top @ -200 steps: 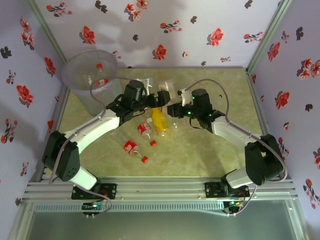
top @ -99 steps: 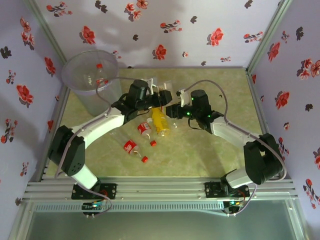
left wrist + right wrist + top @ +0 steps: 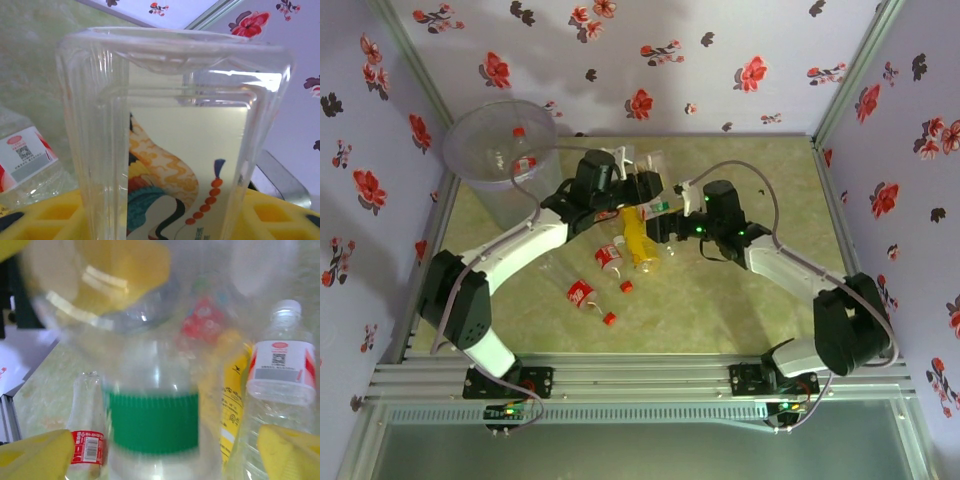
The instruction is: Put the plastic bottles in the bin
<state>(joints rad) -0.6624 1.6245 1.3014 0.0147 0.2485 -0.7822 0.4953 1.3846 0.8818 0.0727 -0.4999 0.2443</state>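
My left gripper point(image 3: 638, 190) point(image 3: 162, 220) is shut on a clear, square-sided plastic bottle point(image 3: 175, 125) with a printed label, held above the table's middle. Its green cap point(image 3: 658, 207) point(image 3: 152, 422) points at my right gripper point(image 3: 672, 215) point(image 3: 160, 455), which is open with its yellow fingertips point(image 3: 35, 455) wide on either side of the cap. Below lie a yellow bottle point(image 3: 640, 240) point(image 3: 232, 390), a white-capped red-label bottle point(image 3: 610, 258) point(image 3: 282, 365) and a red-capped one point(image 3: 582, 295). The translucent bin point(image 3: 470, 175) stands at the far left, with red-capped bottles point(image 3: 523, 163) inside.
Flowered walls close in the table point(image 3: 740, 300) on three sides, with metal corner posts at the back. A capless red-label bottle point(image 3: 87, 450) lies left of the green cap. Both forearms cross the table's middle, and cables loop above them.
My left gripper has lifted and swung slightly towards the back with the clear bottle. The green cap now shows in front of my right gripper, which barely shifted.
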